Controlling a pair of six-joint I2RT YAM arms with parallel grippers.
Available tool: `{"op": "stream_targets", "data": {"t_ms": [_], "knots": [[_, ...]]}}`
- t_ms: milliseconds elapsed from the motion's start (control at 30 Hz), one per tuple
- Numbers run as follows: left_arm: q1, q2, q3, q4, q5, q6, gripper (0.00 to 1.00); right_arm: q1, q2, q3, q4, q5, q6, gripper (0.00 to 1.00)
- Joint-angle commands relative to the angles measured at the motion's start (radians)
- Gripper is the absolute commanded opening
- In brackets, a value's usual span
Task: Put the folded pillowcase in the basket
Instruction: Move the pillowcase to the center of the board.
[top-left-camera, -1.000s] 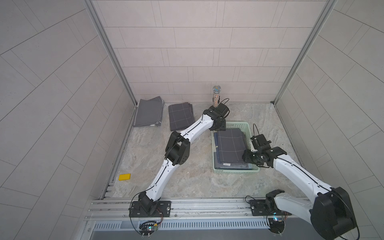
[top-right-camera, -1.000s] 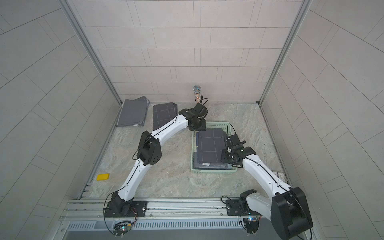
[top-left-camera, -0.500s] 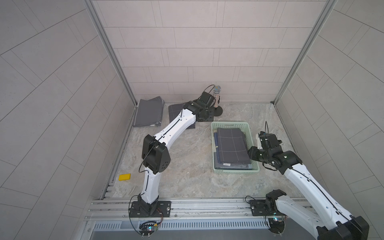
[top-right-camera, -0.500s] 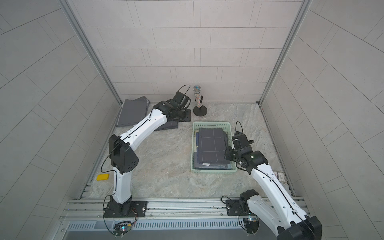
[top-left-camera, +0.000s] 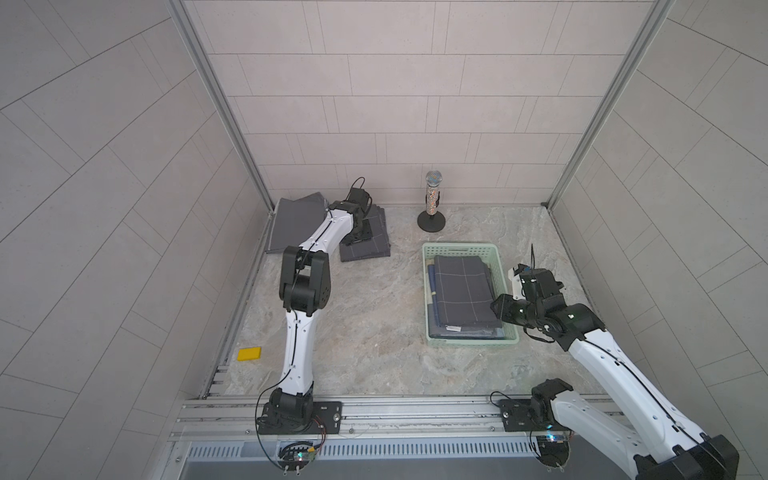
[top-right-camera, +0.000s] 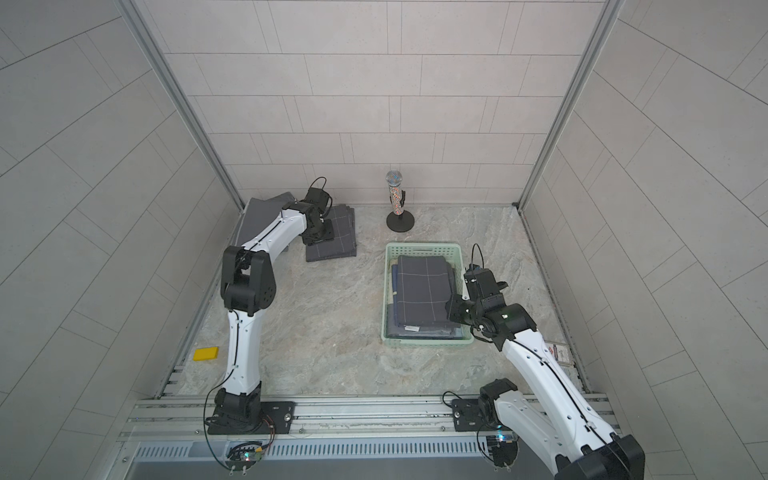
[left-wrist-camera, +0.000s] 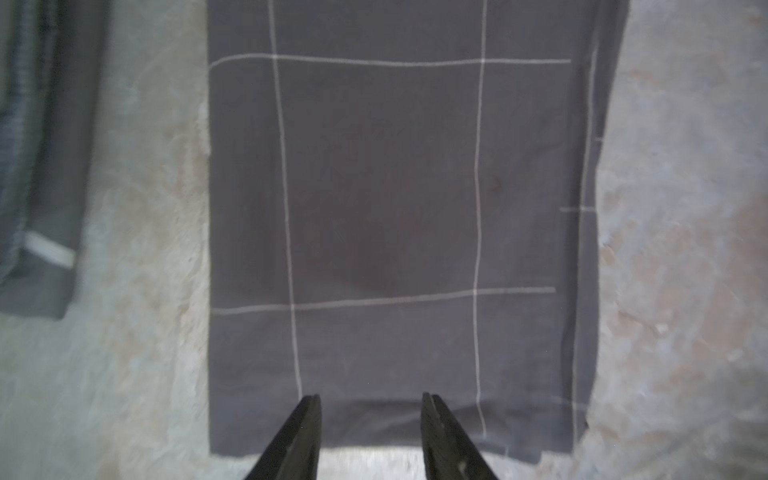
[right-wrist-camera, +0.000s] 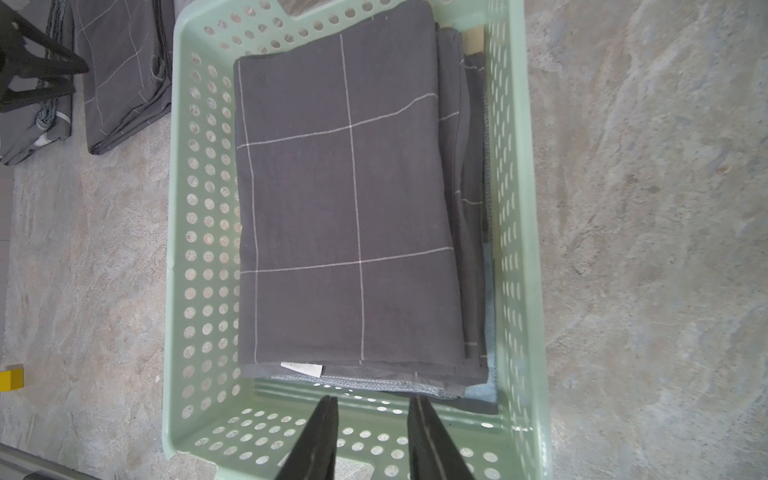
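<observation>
Left gripper (left-wrist-camera: 371, 399) jaws apart over edge of folded pillowcase (left-wrist-camera: 382, 187), flat on table (left-wrist-camera: 665, 249), well apart from basket (right-wrist-camera: 515, 208). Right gripper (right-wrist-camera: 374, 401) jaws apart above basket end wall; second pillowcase (right-wrist-camera: 349, 208) inside.

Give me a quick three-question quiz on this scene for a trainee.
1. True or false: the basket already contains a folded grid-pattern pillowcase.
2. Choose one: the left gripper is above A) the basket, B) the pillowcase stack by the back wall, C) the yellow block.
3. Fill in: the right gripper, jaws apart over the basket's end, holds ____.

Key: 1 true; 2 B; 3 nothing.
</observation>
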Motion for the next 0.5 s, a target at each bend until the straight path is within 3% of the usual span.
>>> {"op": "stream_targets", "data": {"t_ms": [0, 133, 233, 300, 467], "knots": [[-0.004, 0.145, 0.235, -0.226, 0.012, 0.031, 0.46, 0.0, 0.014, 0.016, 0.016, -0.005, -0.014, 0.32], [-0.005, 0.281, 0.441, -0.424, 0.015, 0.014, 0.43, 0.0, 0.012, 0.025, 0.017, -0.006, -0.012, 0.32], [-0.011, 0.238, 0.367, -0.465, 0.012, -0.014, 0.38, 0.0, -0.008, 0.035, 0.007, -0.008, -0.007, 0.32], [-0.019, 0.131, 0.203, -0.413, 0.014, -0.041, 0.36, 0.0, -0.023, 0.046, -0.003, -0.009, -0.004, 0.32], [-0.022, -0.238, -0.433, -0.091, 0.149, -0.158, 0.34, 0.0, -0.057, 0.083, -0.018, -0.024, 0.01, 0.32]]}}
